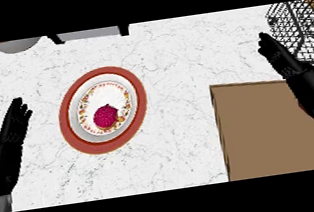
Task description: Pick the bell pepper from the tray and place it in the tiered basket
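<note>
The right hand (302,80) is hovering at 3 o'clock, fingers straight and holding nothing, just beside the tiered basket (306,31) at 2 o'clock. The left hand (5,144) is resting open at 9 o'clock. No bell pepper is showing on the brown tray (267,128); it may be inside the basket, but the wire is obscuring it. Withdraw upward, clear of the rim. A plate (103,109) carrying a red item (105,116) is sitting centrally.

On the white marbled counter (187,139) — 1 round red-rimmed plate (70,125), 1 dark pink rounded item (105,115) on it, 1 flat brown tray (267,128), 1 black wire basket (299,27) — plus 2 black hands: left (5,144), right (302,80).
</note>
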`<state>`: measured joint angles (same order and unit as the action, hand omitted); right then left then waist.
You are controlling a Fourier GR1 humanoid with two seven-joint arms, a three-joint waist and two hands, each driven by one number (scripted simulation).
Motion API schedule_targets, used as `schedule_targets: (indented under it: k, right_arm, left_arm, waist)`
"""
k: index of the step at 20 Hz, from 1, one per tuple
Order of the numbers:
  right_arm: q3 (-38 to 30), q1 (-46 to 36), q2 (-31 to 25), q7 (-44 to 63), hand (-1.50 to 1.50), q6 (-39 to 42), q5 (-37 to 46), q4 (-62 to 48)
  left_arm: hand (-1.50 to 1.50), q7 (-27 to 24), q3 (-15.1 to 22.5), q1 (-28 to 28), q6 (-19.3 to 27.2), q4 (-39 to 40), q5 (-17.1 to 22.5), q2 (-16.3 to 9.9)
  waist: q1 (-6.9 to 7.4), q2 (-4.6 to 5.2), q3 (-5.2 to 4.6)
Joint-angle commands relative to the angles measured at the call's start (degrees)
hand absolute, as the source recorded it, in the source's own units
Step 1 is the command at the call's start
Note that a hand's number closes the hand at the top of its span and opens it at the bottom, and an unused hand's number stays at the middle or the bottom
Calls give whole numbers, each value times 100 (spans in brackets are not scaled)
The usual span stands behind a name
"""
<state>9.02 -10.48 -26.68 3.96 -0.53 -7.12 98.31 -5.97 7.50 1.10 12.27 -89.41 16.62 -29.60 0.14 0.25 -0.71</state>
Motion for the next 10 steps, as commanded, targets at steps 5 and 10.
schedule_targets:
  k: [5, 10]
  right_arm:
    - [-1060, -575, -226, -1189, 150, 2375, -2697, -505]
    - [-1100, -370, -251, -654, -150, 3456, -3913, -1633]
  left_arm:
    - [0, -47, 223, -422, 352, -238, -290, 380]
    - [0, 33, 552, -570, 483, -148, -370, 781]
  waist:
    - [13, 61, 154]
    - [74, 196, 142]
